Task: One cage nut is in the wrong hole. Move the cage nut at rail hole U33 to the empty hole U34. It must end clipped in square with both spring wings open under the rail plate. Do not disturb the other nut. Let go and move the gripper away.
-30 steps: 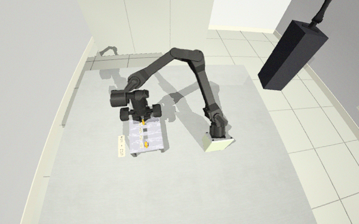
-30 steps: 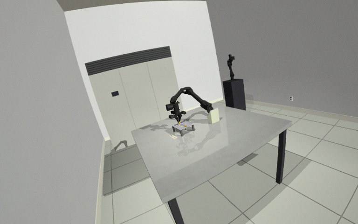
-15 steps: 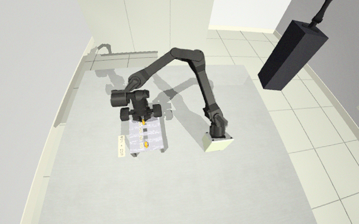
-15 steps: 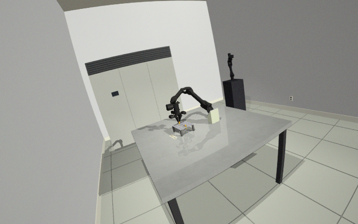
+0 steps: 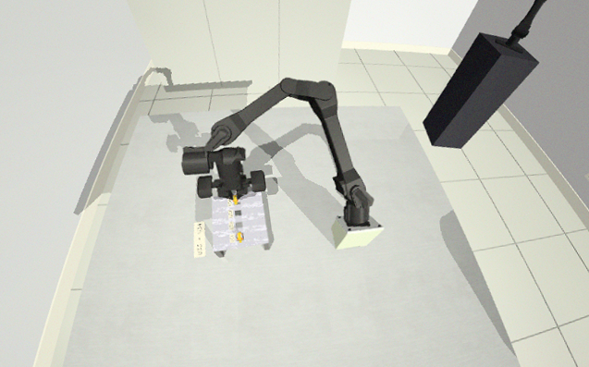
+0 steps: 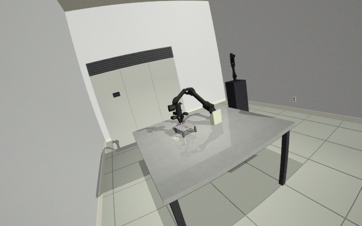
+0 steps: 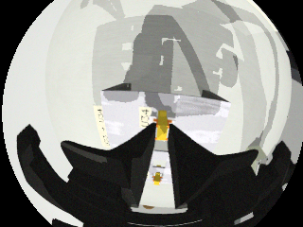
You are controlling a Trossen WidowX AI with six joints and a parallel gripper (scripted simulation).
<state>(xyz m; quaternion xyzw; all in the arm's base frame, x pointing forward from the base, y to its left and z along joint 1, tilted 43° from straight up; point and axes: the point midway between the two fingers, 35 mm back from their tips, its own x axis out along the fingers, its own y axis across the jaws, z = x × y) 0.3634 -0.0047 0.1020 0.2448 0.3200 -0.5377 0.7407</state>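
While your claw (image 5: 235, 196) (image 6: 181, 122) (image 7: 162, 128) stands nearly shut, fingers grip golden-yellow cage nut (image 5: 235, 200) (image 6: 181, 124) (image 7: 162, 133) between tips, orange bits showing at its sides. You see it at far end of rail plate (image 5: 254, 223) (image 6: 190, 125) (image 7: 204, 128); wing state, seating: can't tell. Other nut (image 5: 239, 236) (image 6: 187, 127) (image 7: 157, 178) sits apart from claw.

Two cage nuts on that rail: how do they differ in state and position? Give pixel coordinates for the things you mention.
The held nut (image 5: 235, 200) (image 6: 181, 123) (image 7: 162, 127) is between the jaws; the other nut (image 5: 239, 236) (image 6: 187, 127) (image 7: 157, 178) is free of them. The held nut is beside the U34 label; the other nut is near the rail plate's opposite end. Both are orange-yellow.
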